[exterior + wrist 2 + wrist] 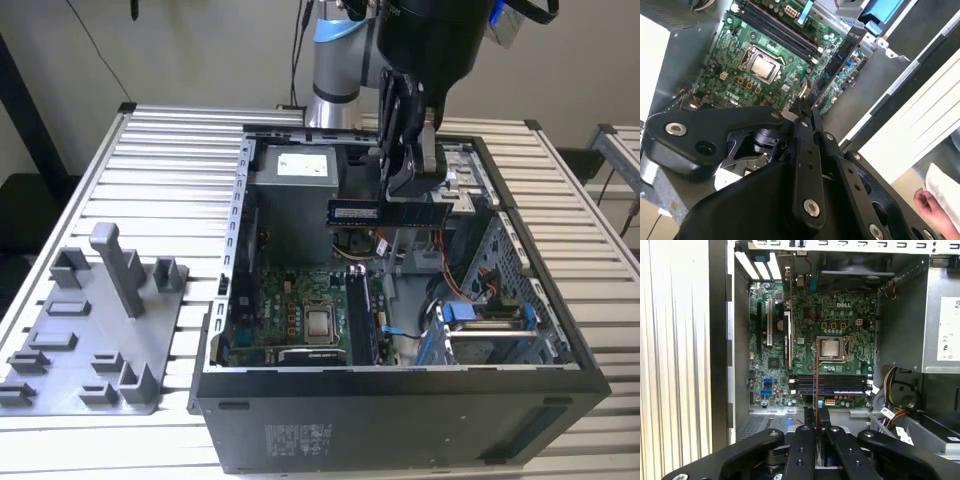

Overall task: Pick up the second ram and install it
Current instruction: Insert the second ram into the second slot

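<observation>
Starting at the bottom of the exterior view, the closest thing is the dark front wall of the open PC case [400,420]. It's sitting on a slatted metal bench [180,150]. At lower left, just beside the case, there's a grey plastic tray [90,340] with upright posts.

Inside the case the green motherboard [290,310] lies flat with the CPU [320,322] bare. The first wrist view gives a good straight-down look at the same CPU [832,347] and the long memory slots [830,382] next to it.

Above all that, about the middle of the exterior view, the pincer [410,198] is clamped on the second ram [355,212]. The stick is level with its long side running across the frame, well up off the board and touching nothing else.

In both wrist views you see the second ram [815,370] nearly edge-on, poking out from the pincer [816,412]. It sits crosswise to the slots. The second wrist view shows the copper edge of the stick [840,57] beyond the pincer [807,107], and a person's hand [932,210] outside the case.

Further back are the grey power supply [295,200] and then the arm [335,70] at the top of the frame.
</observation>
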`<state>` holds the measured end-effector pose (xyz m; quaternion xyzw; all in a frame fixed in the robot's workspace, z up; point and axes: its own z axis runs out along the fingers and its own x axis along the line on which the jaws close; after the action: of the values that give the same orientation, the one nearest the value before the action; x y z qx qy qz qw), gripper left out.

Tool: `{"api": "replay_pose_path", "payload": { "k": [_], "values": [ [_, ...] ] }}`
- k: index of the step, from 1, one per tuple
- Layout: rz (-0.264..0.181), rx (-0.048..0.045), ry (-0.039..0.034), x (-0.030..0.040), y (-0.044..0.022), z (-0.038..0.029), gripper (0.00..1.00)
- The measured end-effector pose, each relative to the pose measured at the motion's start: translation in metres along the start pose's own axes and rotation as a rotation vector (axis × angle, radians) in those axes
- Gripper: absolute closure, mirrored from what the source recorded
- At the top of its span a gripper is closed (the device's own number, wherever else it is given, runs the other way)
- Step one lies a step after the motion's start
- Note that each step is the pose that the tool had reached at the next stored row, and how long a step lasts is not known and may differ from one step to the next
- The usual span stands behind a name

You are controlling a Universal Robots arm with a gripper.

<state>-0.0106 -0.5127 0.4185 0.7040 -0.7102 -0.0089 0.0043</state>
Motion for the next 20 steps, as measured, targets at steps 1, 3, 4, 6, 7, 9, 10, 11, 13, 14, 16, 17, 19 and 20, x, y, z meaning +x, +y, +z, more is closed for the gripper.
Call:
{"api": "replay_pose_path", "payload": {
  "k": [1,3,4,6,7,9,10,11,13,14,16,17,19,20],
  "values": [
    [0.0,0.0,0.0,0.0,0.0,0.0,0.86],
    [0.0,0.0,0.0,-0.0004,0.0,0.0,0.86],
    [0.0,0.0,0.0,-0.0011,0.0,0.0,0.86],
    [0.0,0.0,-0.0004,-0.0027,0.0001,0.0,0.86],
    [0.0,0.0,-0.0008,-0.0038,0.0001,0.0,0.86],
    [0.0,0.0,-0.0021,-0.0066,0.0001,0.0001,0.86],
    [0.0,0.0,-0.0029,-0.0084,0.0002,0.0001,0.86],
    [0.0,-0.0001,-0.0043,-0.0108,0.0002,0.0001,0.86],
    [0.0,-0.0001,-0.0087,-0.0158,0.0002,0.0001,0.86],
    [0.0,-0.0001,-0.0111,-0.0183,0.0002,0.0001,0.86],
    [0.0,-0.0001,-0.016,-0.0234,0.0003,0.0002,0.86],
    [0.0,-0.0002,-0.0184,-0.0258,0.0003,0.0002,0.86],
    [0.0,-0.0002,-0.0244,-0.0301,0.0003,0.0003,0.86],
    [0.0,-0.0003,-0.0284,-0.0324,0.0003,0.0003,0.86]
  ]
}}
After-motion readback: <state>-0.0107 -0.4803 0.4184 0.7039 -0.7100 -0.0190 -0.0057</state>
